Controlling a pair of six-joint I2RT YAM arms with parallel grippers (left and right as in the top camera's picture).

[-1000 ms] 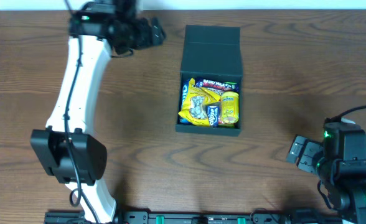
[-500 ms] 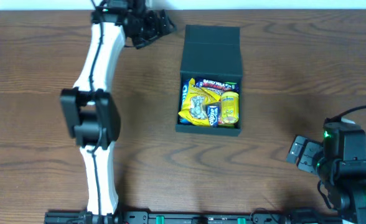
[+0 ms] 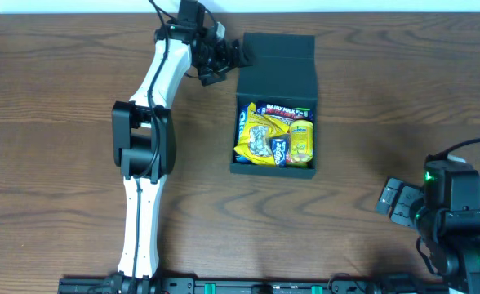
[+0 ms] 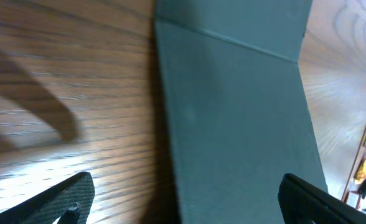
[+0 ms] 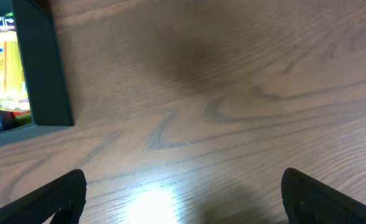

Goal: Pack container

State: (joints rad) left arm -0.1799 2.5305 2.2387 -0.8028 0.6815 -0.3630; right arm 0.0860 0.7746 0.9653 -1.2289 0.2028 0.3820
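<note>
Two grippers: both spread wide, holding nothing.
left gripper point(image 3: 232, 57): by the far-left corner of the open lid point(image 3: 277, 69).
right gripper point(image 3: 391, 202): near the table point(image 3: 60, 122) edge, well apart from the box.
container point(image 3: 273, 170): mid-table, snacks point(image 3: 273, 135) inside.

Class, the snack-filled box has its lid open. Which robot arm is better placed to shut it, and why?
Probably left: the left hand, open, is beside the lid; the right hand sits well away from the box.

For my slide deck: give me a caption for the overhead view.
Left gripper, open, hovers beside the lid of the snack-filled container; right gripper, open, sits apart.
</note>
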